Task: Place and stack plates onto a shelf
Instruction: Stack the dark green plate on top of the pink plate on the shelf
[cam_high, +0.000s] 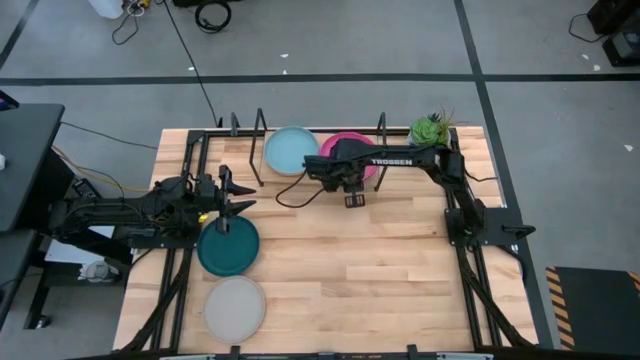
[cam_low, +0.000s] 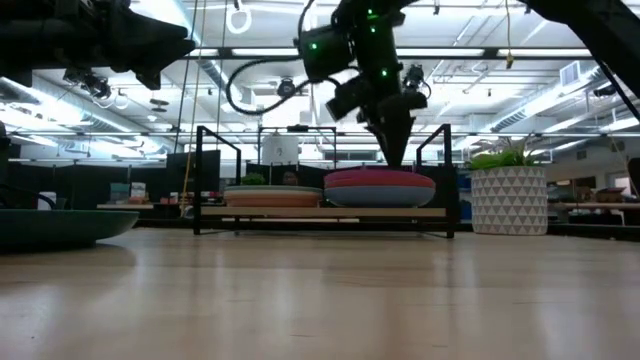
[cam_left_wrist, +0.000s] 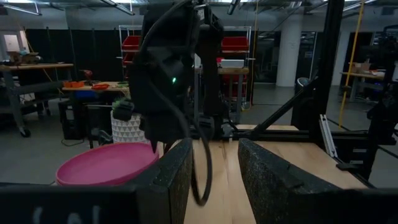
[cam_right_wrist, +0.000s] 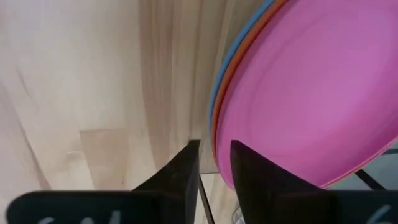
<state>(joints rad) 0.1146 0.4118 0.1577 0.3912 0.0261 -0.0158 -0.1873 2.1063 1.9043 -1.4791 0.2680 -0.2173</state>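
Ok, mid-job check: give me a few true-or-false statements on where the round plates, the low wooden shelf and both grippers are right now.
1. The round magenta plate tops a stack on the low light-wood shelf. True.
2. The right gripper hangs over the round grey plate. False: it is at the magenta plate's front edge; the grey plate lies alone at the table's near left.
3. The round teal plate lies on the shelf. False: it lies on the tabletop, beside the left gripper.
4. The round pale blue plate sits on the shelf beside the magenta one. True.
5. The left gripper's fingers are shut on a plate. False: they stand open and hold nothing.
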